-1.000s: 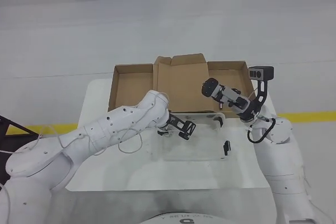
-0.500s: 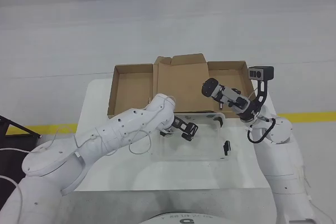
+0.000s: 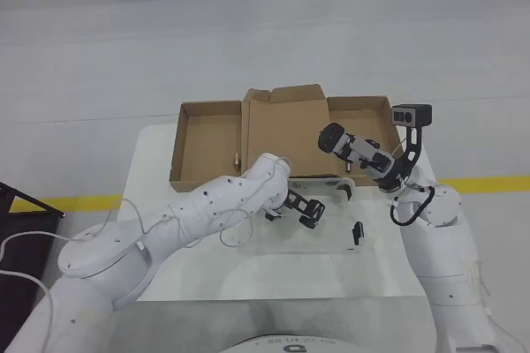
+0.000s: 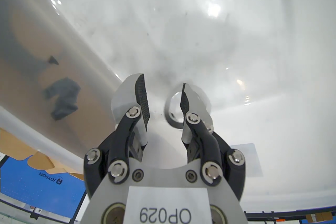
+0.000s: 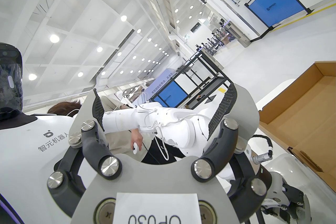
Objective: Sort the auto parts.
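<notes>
My left gripper (image 3: 311, 212) is down inside the clear plastic bin (image 3: 274, 243) in the middle of the table. In the left wrist view the left gripper (image 4: 162, 87) stands open close above the bin floor. A small metal ring (image 4: 172, 110) lies on that floor right by one fingertip, partly hidden behind it, with nothing in the gap between the fingers. A black part (image 3: 357, 232) lies at the bin's right side. My right gripper (image 3: 329, 138) is held up over the cardboard box (image 3: 287, 115); the right gripper (image 5: 164, 92) is open and empty.
The open cardboard box has several compartments and stands at the table's far edge. A small brass-coloured piece (image 3: 237, 161) sits by its left divider. A dark shape (image 4: 63, 99) shows blurred through the bin wall (image 4: 78, 33). Bare table surface (image 3: 159, 176) lies to the left.
My left gripper has moved down and a little to the right in the bin. The right arm has kept still.
</notes>
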Controlling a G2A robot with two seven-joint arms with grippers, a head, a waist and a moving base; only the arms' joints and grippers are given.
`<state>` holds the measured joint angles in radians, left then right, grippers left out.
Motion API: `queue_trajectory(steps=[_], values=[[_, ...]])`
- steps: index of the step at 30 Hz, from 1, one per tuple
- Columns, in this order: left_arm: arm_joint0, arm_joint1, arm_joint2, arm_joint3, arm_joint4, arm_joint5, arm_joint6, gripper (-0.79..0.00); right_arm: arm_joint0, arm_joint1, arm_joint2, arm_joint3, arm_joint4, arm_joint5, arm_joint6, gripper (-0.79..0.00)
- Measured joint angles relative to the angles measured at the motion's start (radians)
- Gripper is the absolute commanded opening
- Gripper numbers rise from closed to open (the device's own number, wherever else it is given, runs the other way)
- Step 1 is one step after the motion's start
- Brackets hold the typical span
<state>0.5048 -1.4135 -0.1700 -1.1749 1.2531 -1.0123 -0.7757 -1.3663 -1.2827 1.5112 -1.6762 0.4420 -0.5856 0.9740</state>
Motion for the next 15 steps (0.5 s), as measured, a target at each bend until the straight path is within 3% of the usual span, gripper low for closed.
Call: queue_trajectory(steps=[9, 15], values=[[-0.034, 0.019, 0.0, -0.001, -0.009, 0.0, -0.032, -0.493, 0.0, 0.0, 0.0, 0.0, 0.0, 0.0, 0.0, 0.0], [-0.022, 0.03, 0.0, -0.049, -0.021, 0.0, 0.0, -0.499, 0.0, 0.0, 0.0, 0.0, 0.0, 0.0, 0.0, 0.0]])
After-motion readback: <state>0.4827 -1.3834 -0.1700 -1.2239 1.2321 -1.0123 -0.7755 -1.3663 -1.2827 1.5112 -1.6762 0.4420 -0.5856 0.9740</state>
